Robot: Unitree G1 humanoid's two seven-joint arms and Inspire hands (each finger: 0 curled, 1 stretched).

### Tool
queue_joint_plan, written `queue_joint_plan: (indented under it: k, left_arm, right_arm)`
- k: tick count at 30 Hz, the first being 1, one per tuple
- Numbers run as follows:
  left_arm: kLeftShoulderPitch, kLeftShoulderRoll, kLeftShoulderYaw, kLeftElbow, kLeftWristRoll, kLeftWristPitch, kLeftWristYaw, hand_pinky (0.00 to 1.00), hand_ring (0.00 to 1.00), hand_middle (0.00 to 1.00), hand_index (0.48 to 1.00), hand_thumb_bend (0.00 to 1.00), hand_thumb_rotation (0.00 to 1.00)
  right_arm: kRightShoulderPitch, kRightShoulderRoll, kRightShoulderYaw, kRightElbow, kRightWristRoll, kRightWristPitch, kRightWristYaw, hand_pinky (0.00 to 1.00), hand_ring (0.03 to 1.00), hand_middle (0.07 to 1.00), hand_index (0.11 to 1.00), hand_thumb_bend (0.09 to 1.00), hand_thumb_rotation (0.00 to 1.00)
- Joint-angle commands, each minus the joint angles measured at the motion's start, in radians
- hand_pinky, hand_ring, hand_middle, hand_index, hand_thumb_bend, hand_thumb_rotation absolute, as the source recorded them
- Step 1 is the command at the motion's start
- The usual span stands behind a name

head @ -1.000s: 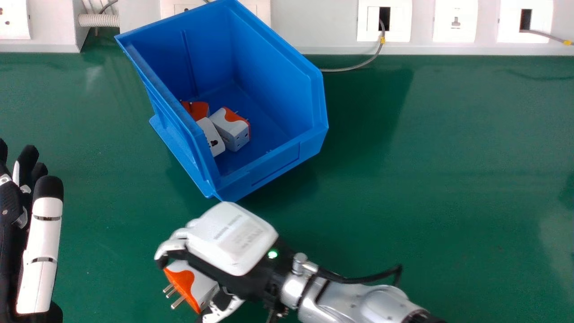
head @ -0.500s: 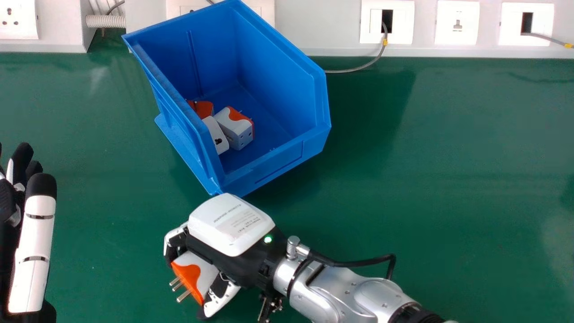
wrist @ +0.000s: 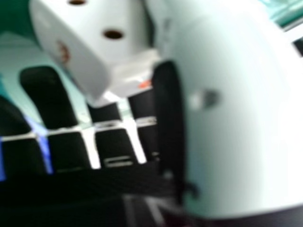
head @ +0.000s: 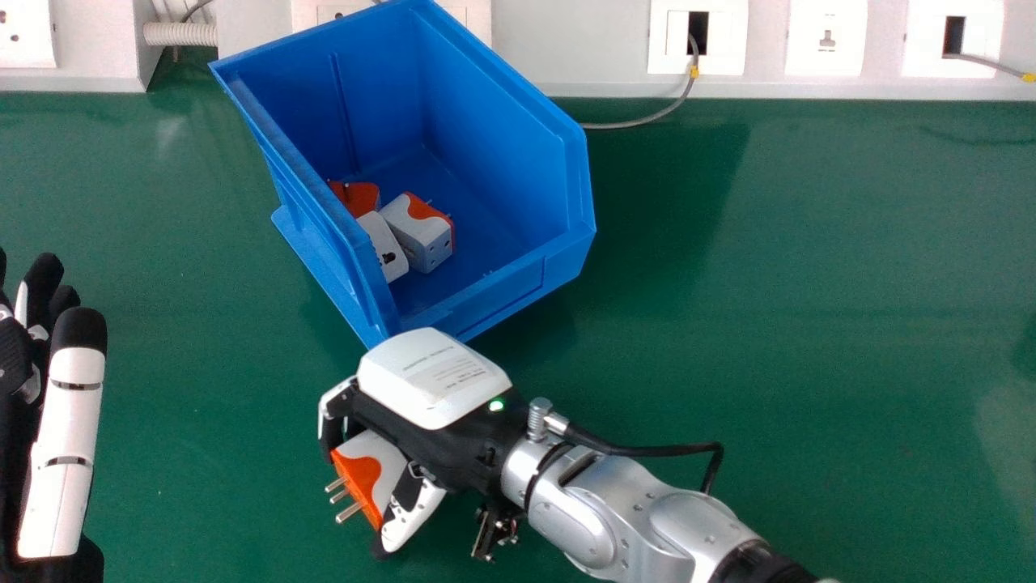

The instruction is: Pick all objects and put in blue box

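My right hand (head: 441, 389) is over the table just below the blue box's near corner, its fingers and thumb curled round a white and orange plug adapter (head: 371, 474) whose metal pins point left. In the right hand view the adapter (wrist: 94, 47) sits between the thumb and curled fingers of my right hand (wrist: 227, 118). Inside the blue box (head: 502, 162) lie a white and orange adapter (head: 421, 231), a white one (head: 388, 247) and an orange one (head: 356, 197), close together. My left hand (head: 65, 453) is at the left edge with straight fingers.
Green table (head: 769, 324) spreads around the box. Along the back runs a white trunking (head: 566, 48) with wall sockets, and a grey cable (head: 647, 120) hangs from it to behind the box's right side.
My right hand has moved up and slightly right, toward the box, with the adapter still held. The left hand shows only a small shift, and the box stays where it stood.
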Motion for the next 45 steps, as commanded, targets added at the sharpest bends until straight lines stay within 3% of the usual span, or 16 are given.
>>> queue_joint_plan:
  k: [1,3,6,8,9,12,16,23,33,37,42,45]
  left_arm:
    - [0.005,0.004,0.003,-0.026,0.004,-0.007,-0.001,1.00,1.00,1.00,1.000,0.49,0.83]
    - [0.001,0.007,0.004,-0.020,0.005,-0.009,-0.003,1.00,1.00,1.00,1.000,0.49,0.83]
    - [-0.005,0.008,0.006,-0.014,-0.006,-0.009,-0.006,1.00,1.00,1.00,1.000,0.49,0.83]
    - [-0.011,0.008,0.006,-0.010,-0.001,-0.012,-0.004,1.00,1.00,1.00,1.000,0.48,0.83]
    - [-0.012,0.005,0.005,-0.013,-0.004,-0.008,-0.001,1.00,1.00,1.00,1.000,0.48,0.83]
    - [-0.021,0.005,0.005,-0.012,0.000,-0.004,0.005,1.00,1.00,1.00,1.000,0.48,0.83]
    - [-0.033,0.013,0.009,0.000,0.011,-0.006,0.003,1.00,1.00,1.00,1.000,0.48,0.83]
    - [-0.047,0.020,0.005,0.001,0.025,0.005,0.000,1.00,1.00,1.00,1.000,0.49,0.83]
    - [-0.062,0.019,0.003,0.006,0.017,0.014,-0.002,1.00,1.00,1.00,1.000,0.48,0.84]
    - [-0.060,0.021,0.004,0.007,0.013,0.012,-0.008,1.00,1.00,1.00,1.000,0.49,0.83]
    - [-0.056,0.022,0.007,0.009,0.021,0.003,-0.007,1.00,1.00,1.00,1.000,0.49,0.83]
    - [-0.053,0.021,0.007,0.007,0.016,0.005,-0.008,1.00,1.00,1.00,1.000,0.49,0.84]
  right_arm:
    - [0.039,-0.015,-0.019,-0.087,0.027,0.008,0.028,0.19,0.274,0.447,0.519,0.507,0.01]
    - [0.076,-0.031,-0.029,-0.165,0.029,0.026,0.054,0.19,0.274,0.447,0.519,0.507,0.01]
    - [0.145,-0.065,-0.046,-0.300,0.035,0.040,0.085,0.18,0.267,0.443,0.520,0.506,0.01]
    - [0.195,-0.098,-0.056,-0.393,0.037,0.041,0.107,0.18,0.260,0.421,0.511,0.499,0.04]
    - [0.224,-0.119,-0.061,-0.445,0.038,0.038,0.117,0.18,0.260,0.421,0.511,0.499,0.04]
    - [0.302,-0.184,-0.073,-0.580,0.019,0.031,0.122,0.16,0.240,0.384,0.503,0.495,0.06]
    - [0.392,-0.261,-0.102,-0.715,0.014,0.015,0.119,0.14,0.212,0.330,0.491,0.489,0.09]
    - [0.436,-0.326,-0.209,-0.811,0.061,0.023,0.158,0.12,0.176,0.271,0.481,0.483,0.12]
    - [0.307,-0.315,-0.314,-0.711,0.036,0.027,0.097,0.09,0.143,0.218,0.473,0.481,0.13]
    - [0.213,-0.288,-0.321,-0.618,0.025,0.034,0.056,0.10,0.145,0.221,0.472,0.480,0.14]
    - [0.081,-0.248,-0.311,-0.474,0.006,0.019,-0.029,0.09,0.138,0.209,0.471,0.480,0.14]
    - [0.002,-0.222,-0.301,-0.392,-0.009,0.023,-0.061,0.09,0.141,0.210,0.470,0.481,0.14]
